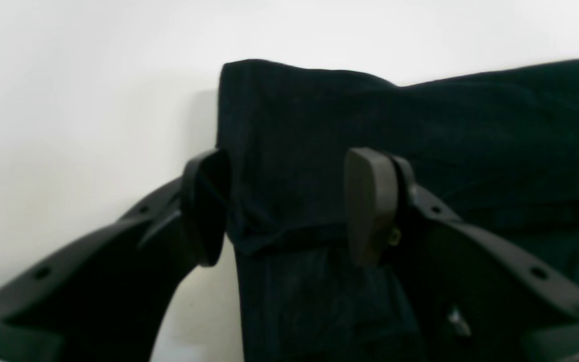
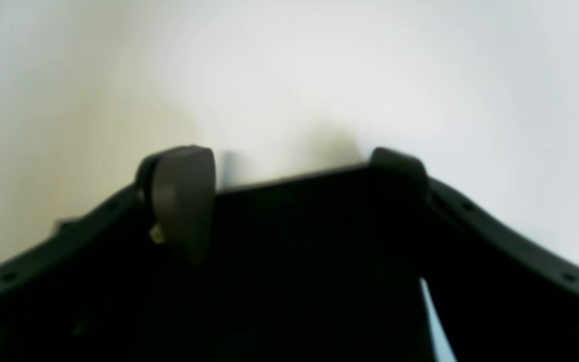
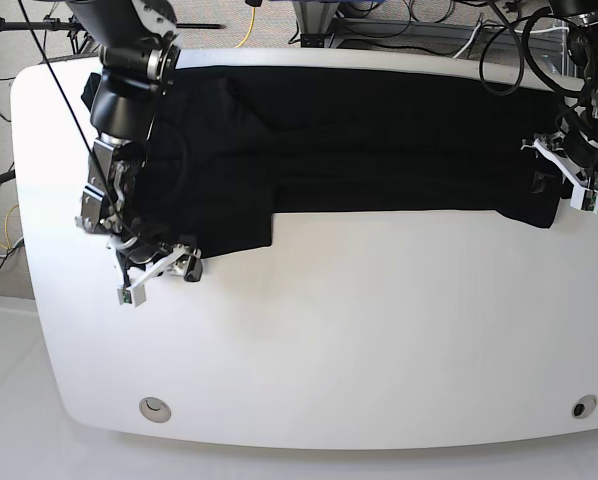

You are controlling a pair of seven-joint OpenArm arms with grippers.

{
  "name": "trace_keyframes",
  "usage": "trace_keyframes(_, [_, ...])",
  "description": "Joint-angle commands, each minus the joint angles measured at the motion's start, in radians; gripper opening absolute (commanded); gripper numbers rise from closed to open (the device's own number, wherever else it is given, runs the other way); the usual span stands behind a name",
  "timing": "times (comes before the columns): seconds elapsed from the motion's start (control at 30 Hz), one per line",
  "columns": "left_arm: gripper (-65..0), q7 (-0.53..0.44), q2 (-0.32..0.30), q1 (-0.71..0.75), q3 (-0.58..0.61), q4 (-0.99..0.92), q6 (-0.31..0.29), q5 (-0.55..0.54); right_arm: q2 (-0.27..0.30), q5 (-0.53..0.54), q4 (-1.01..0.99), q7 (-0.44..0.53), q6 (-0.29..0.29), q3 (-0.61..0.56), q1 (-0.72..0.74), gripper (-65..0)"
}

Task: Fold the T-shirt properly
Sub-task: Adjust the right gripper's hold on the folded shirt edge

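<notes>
I judged the limp, light T-shirt (image 3: 379, 140), spread across the table's (image 3: 379, 330) far half, best pinched at its corners, where my left gripper (image 1: 289, 206) and right gripper (image 2: 289, 201) stood spread wide.

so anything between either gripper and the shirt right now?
Nothing visible. The left gripper has its jaws open around a folded edge of the T-shirt. The right gripper is open too, black cloth filling the space between its fingers. Only the white table lies around the shirt.
</notes>
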Motion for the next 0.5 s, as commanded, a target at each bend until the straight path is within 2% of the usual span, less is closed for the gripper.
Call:
trace_keyframes(0.0, [-31.2,-0.021,-0.015,-0.005,-0.006,0.016,0.004,-0.009,0.034,0.005,-0.027,0.024,0.002,0.003,0.048,-18.1])
trace_keyframes(0.27, [-31.2,-0.016,-0.017,-0.003,-0.011,0.022,-0.002,-0.011,0.065,0.002,-0.118,0.032,0.026,0.003,0.066,-20.1])
trace_keyframes(0.47, [-31.5,-0.019,-0.016,-0.008,-0.012,0.024,-0.002,-0.013,0.069,-0.001,-0.147,0.026,0.063,0.003,0.062,-27.6])
